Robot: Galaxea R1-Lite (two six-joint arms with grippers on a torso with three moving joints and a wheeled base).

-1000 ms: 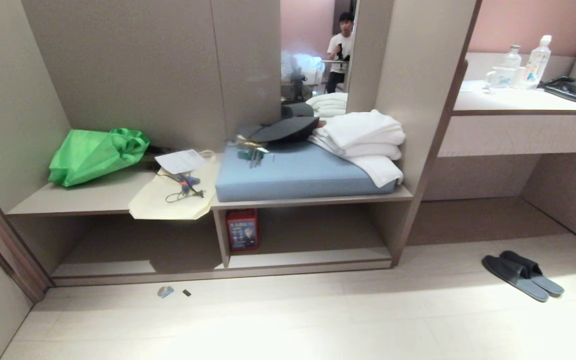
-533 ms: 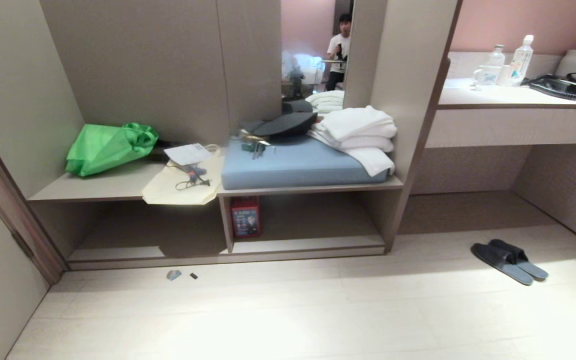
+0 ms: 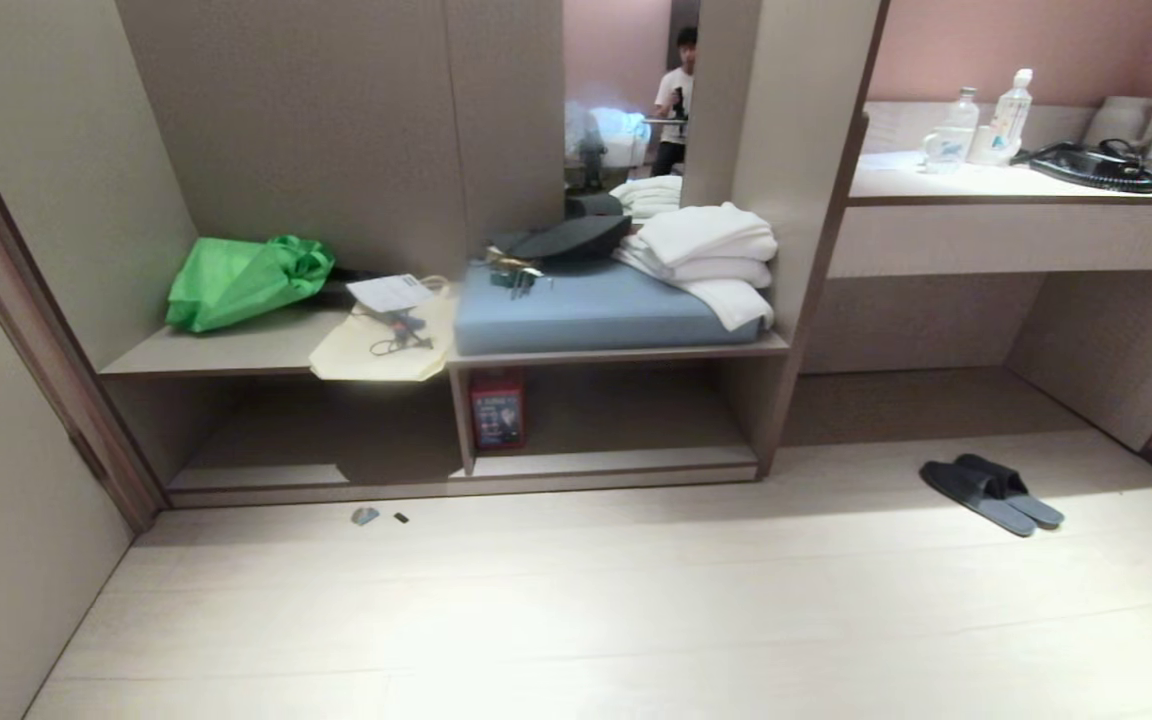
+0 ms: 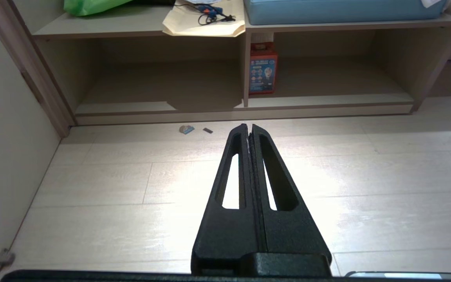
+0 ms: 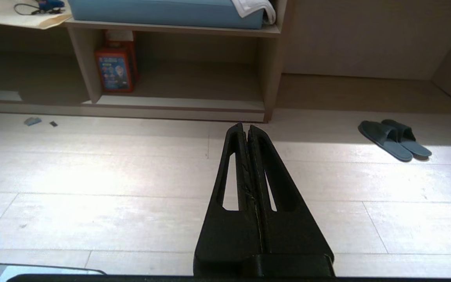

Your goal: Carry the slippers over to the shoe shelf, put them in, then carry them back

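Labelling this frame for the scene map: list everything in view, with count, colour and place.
slippers: 2, dark grey, floor right of bench
shoe shelf: 1, taupe, under bench
red box: 1, red, in shelf by divider
cushion: 1, blue, bench top
towels: stack, white, on cushion
green bag: 1, bench left
cream bag: 1, bench edge
bottles: 2 clear, desk
scraps: 2, floor by shelf
person: 1, in mirror
left end effector: shut, over floor
right end effector: shut, over floor

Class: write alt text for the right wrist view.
The shut right gripper points over pale floor toward a low shoe shelf holding a red box; the slippers lie side by side on the floor beside the shelf.
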